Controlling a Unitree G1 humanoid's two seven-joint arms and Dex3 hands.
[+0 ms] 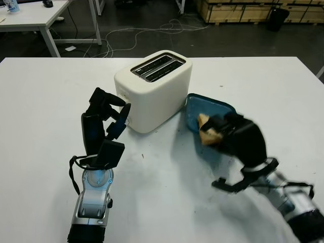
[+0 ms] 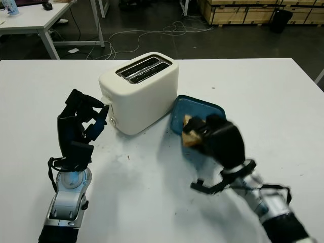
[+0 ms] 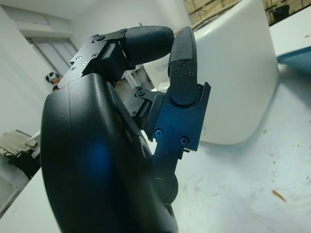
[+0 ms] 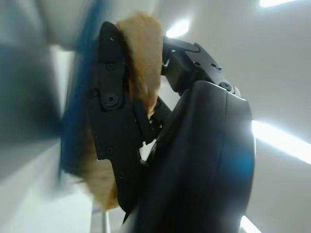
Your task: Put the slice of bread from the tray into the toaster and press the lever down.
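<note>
From the left eye view, a white two-slot toaster (image 1: pixel 154 88) stands near the middle of the white desk (image 1: pixel 45 101), its two slots open at the top and holding nothing that can be made out. Just beside its right flank lies a blue tray (image 1: pixel 215 109), and over the tray's near part the right robot hand (image 1: pixel 223 132) is clamped on the slice of bread (image 1: pixel 206 129), which sits at the tray's left side close to the toaster. The left robot hand (image 1: pixel 109 114) is raised just in front of the toaster's near end, fingers curled and gripping nothing, and it stands between the camera and part of that end. Beyond the desk are a dark floor with loose white cables (image 1: pixel 131 35), another white table (image 1: pixel 35 15) at the upper left and wooden crates (image 1: pixel 243 10) at the upper right. From the right eye view, the slice of bread seems to run with its long axis from the toaster side toward the right robot hand, though motion blur makes this uncertain. From the left wrist view, the left robot hand's curled fingers (image 3: pixel 182 53) sit just short of the toaster's white wall, with crumbs scattered on the desk. From the right wrist view, the right robot hand's fingers (image 4: pixel 114 107) pinch the tan slice between their tips, the blue tray blurred behind.
</note>
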